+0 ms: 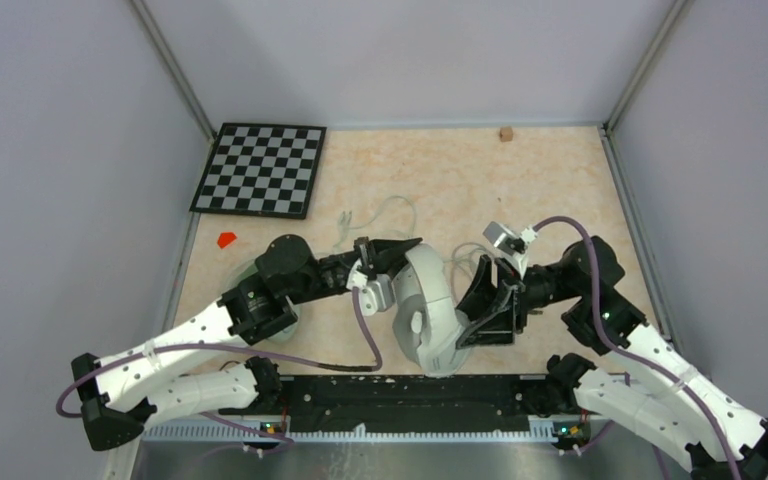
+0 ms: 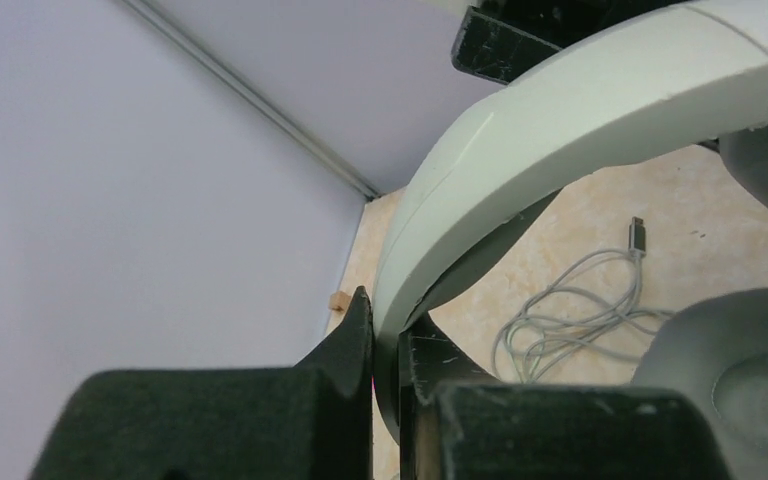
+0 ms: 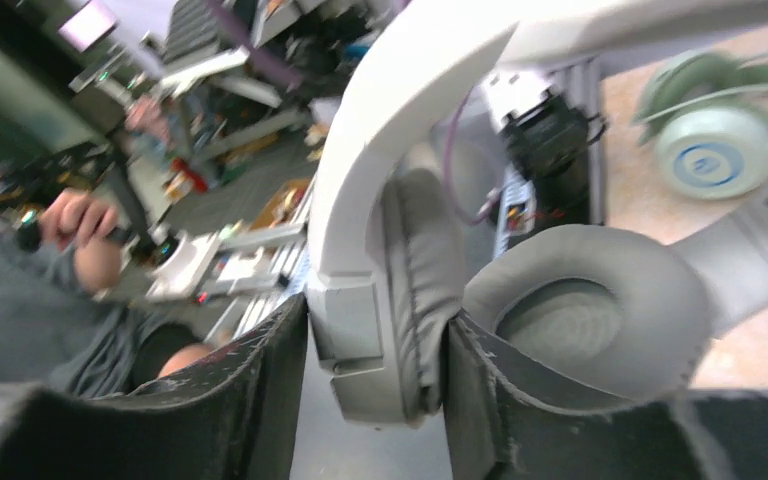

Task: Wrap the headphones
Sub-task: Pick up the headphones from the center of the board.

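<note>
Headset held: left gripper on headband; right gripper on earcup

What you can't make out here
From above, your left arm covers nearly all of the mint-green headset, and the right wrist view crops it at the frame's edge. The white headset runs off the left wrist frame, the small brown block is too tiny to identify, and the room beyond the table is blurred.
</note>
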Motion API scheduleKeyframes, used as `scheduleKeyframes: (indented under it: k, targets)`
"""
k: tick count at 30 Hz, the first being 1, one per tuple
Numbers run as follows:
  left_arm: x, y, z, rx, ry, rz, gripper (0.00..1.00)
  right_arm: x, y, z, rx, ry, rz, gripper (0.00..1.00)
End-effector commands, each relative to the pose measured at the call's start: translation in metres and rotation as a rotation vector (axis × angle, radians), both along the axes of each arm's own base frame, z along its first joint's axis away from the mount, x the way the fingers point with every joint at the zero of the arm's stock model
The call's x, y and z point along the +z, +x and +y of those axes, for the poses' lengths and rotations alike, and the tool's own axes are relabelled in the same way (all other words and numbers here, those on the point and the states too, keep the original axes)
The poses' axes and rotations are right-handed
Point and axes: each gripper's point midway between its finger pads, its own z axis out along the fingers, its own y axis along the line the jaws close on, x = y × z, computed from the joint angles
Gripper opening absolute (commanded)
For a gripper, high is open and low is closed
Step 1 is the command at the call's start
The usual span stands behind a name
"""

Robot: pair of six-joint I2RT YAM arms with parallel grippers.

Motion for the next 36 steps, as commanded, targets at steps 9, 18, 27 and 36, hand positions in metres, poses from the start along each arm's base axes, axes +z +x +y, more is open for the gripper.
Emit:
scheduleKeyframes:
  k: [9, 18, 27, 36]
  targets:
    - [0.023, 0.068, 0.062, 0.53, -0.23, 0.28, 0.0, 0.072, 0.055, -0.033, -0.619, 0.191, -0.176, 0.93]
    - [0.05, 0.115, 0.134, 1.089, -0.452, 0.467, 0.0, 0.064, 0.088, -0.045, -0.803, 0.22, -0.443, 0.85]
    - [0.083, 0.106, 0.126, 1.001, -0.49, 0.618, 0.0, 0.038, 0.119, -0.021, -0.79, 0.15, -0.546, 0.77]
    - [0.042, 0.099, 0.111, 1.014, -0.239, 0.698, 0.0, 0.075, 0.136, -0.033, -0.935, 0.205, -0.439, 0.77]
